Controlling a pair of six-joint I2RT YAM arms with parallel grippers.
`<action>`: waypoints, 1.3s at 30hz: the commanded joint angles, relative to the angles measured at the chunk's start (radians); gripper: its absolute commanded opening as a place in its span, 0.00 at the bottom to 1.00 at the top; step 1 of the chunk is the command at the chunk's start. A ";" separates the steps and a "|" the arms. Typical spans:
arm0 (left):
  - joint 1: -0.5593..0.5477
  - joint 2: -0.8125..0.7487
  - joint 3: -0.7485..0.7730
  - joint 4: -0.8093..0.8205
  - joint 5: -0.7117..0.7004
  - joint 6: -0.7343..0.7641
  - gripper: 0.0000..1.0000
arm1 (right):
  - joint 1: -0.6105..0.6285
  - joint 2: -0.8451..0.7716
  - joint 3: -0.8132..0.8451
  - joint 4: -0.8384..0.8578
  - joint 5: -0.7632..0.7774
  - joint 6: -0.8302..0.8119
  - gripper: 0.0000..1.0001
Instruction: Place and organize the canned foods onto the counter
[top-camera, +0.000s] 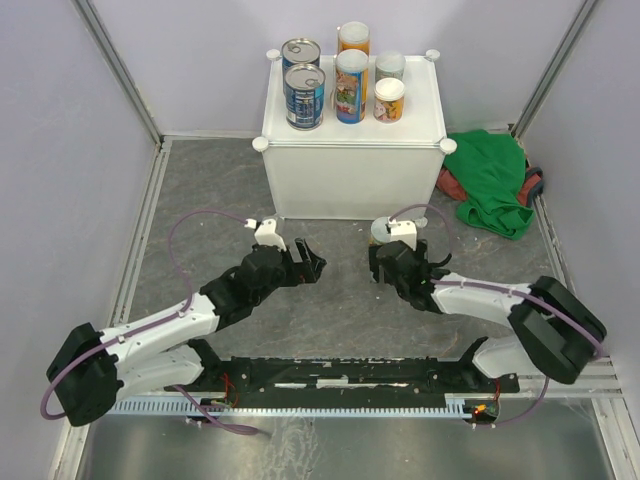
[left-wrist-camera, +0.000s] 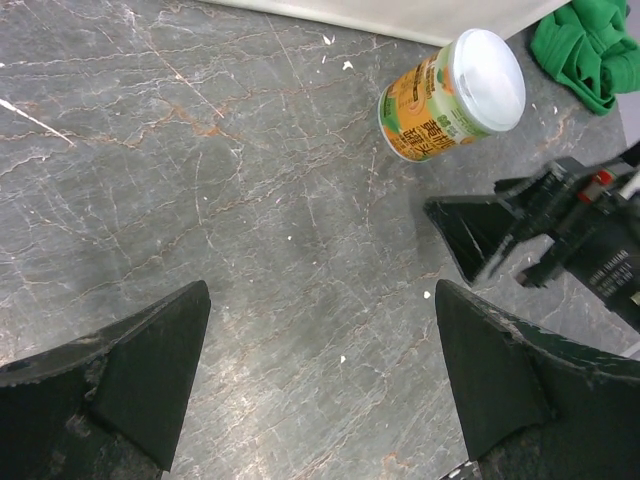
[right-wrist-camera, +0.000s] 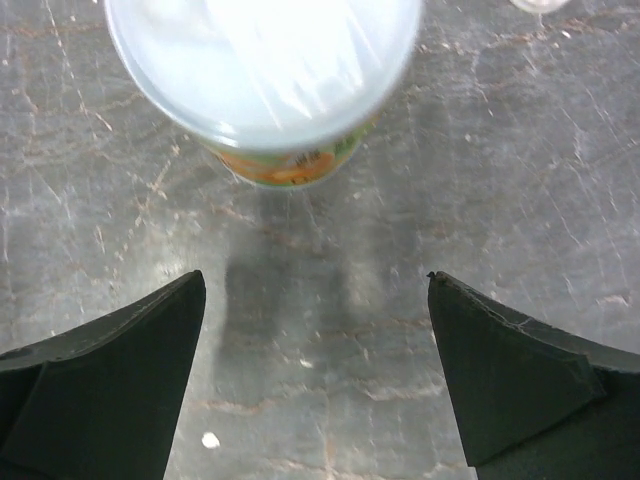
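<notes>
Upper centre of the overhead frame: the large white box-shaped tabletop (top-camera: 350, 175) with round corner knobs carries six cans in two rows. The dark blue cans (top-camera: 304, 95) with silver pull-tab tops are at its left, the tall orange-labelled cans (top-camera: 351, 85) in the middle and the short pale-lidded cans (top-camera: 389, 99) at its right. A seventh, the short orange-labelled can (right-wrist-camera: 265, 60) with a pale plastic lid, stands upright on the grey marbled surface (top-camera: 200, 190) near the box's front face, not yet placed.

Step in hand, as judged: grasp this last can.
- Advance until the fingers straddle the can, centred.
- Close on the label wall below the lid rim.
- Lift straight up, clear of the front edge and knobs.
- Set it in the bare strip in front of the short cans, in line with the rows.
- Risk: an off-centre approach may tip the can.

Pose: the right arm (top-camera: 480, 295) reaches from lower right toward frame centre, wrist pitched down. The right tool (right-wrist-camera: 315, 285) is spread wide and empty, with the can just ahead of its fingertips. The left arm (top-camera: 180, 325) extends from lower left, and the left tool (left-wrist-camera: 320, 290), also spread wide and empty, hangs well above bare surface, well apart from the can.
</notes>
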 joint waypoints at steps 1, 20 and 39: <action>-0.003 -0.069 -0.025 0.045 -0.009 0.044 1.00 | 0.003 0.084 0.096 0.155 0.057 -0.014 1.00; -0.004 -0.313 -0.088 -0.084 -0.056 0.051 1.00 | -0.073 0.271 0.216 0.326 0.082 -0.073 1.00; -0.003 -0.384 -0.094 -0.138 -0.066 0.003 1.00 | -0.040 0.075 0.122 0.337 0.002 -0.175 0.34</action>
